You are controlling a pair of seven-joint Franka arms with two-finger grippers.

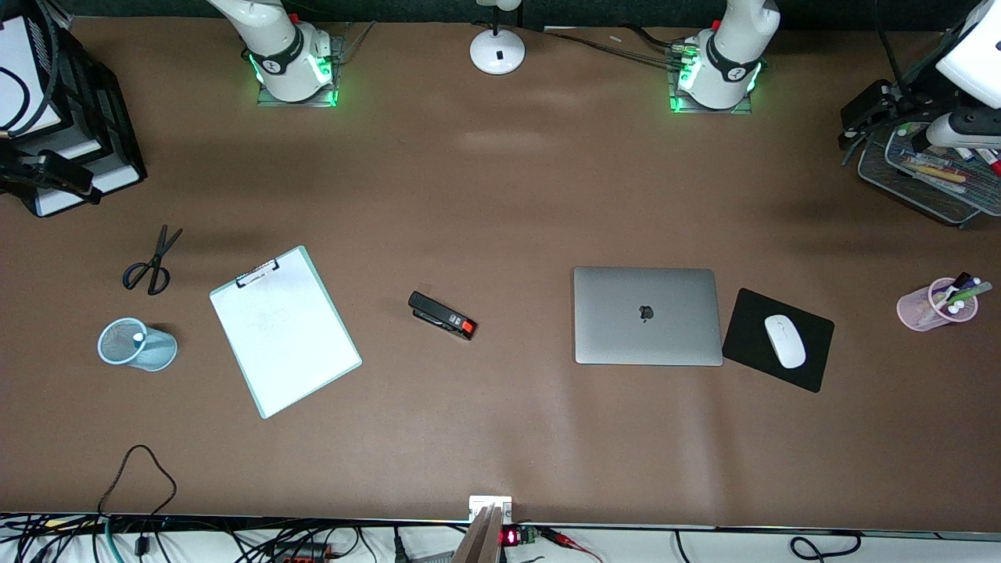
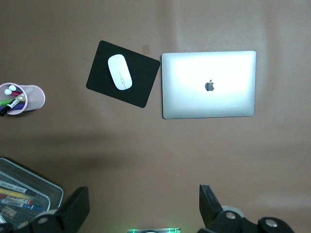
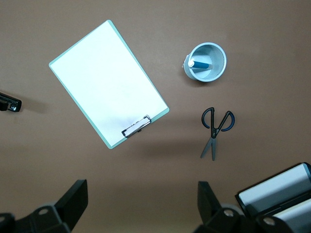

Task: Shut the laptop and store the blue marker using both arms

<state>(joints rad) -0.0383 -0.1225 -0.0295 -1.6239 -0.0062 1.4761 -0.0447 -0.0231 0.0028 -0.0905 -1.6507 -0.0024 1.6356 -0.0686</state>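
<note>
My left gripper (image 2: 141, 213) and right gripper (image 3: 141, 213) both hang spread, empty. Slim silver-grey laptop (image 2: 209, 85) lies shut under left; short blue marker (image 3: 200, 64) stands in pale-blue mesh cup (image 3: 208, 62) under right.

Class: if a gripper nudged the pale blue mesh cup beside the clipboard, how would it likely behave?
The mesh cup looks thin-walled, so probably light and easily shoved. It stands tall and holds only the blue marker leaning inside, so a high nudge might tip it. Once down, its round wall could roll.
</note>
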